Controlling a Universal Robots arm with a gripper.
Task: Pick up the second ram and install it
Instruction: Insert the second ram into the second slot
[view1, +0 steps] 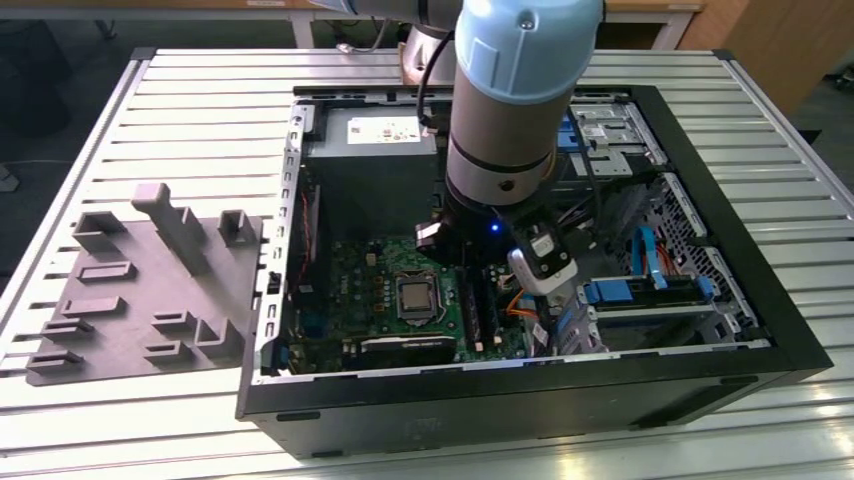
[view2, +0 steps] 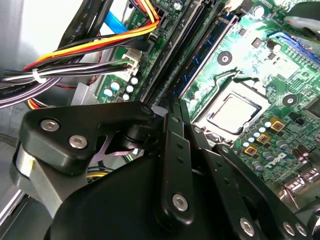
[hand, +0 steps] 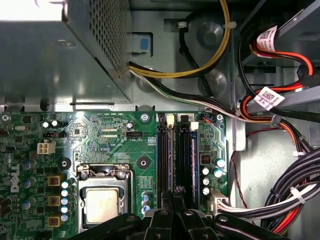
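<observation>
Insertion is judged to be the step in hand, not pickup. In the exterior view the arm (view1: 514, 110) is lowered into the open case (view1: 747, 350), and the gripper (view1: 541, 265) is held low over the motherboard (view1: 360, 270), just beside the processor socket (view1: 418, 297). A grey tray (view1: 134, 290) with upright blocks lies on the table (view1: 200, 90), outside the case on the exterior view's left.

In both wrist views the jaws are seen drawn together until hardly any gap is left. The gripper (hand: 175, 192) is poised right over the slot rails (hand: 182, 155), between the socket (hand: 102, 205) and the cable bundle (hand: 295, 190). Whether a board edge is pinched there cannot be told, since the tips are hidden by the linkage.

The ram (hand: 169, 160) is taken to be the thin dark strip seen edge-on along one rail, running away from the gripper tips. Whether it is fully seated or only resting in the rail cannot be made out.

For seating, an even downward push along the stick's length is called for, with the stick kept square to the rail and the end latches free to close. The cables beside the slots should be kept clear of the linkage.
</observation>
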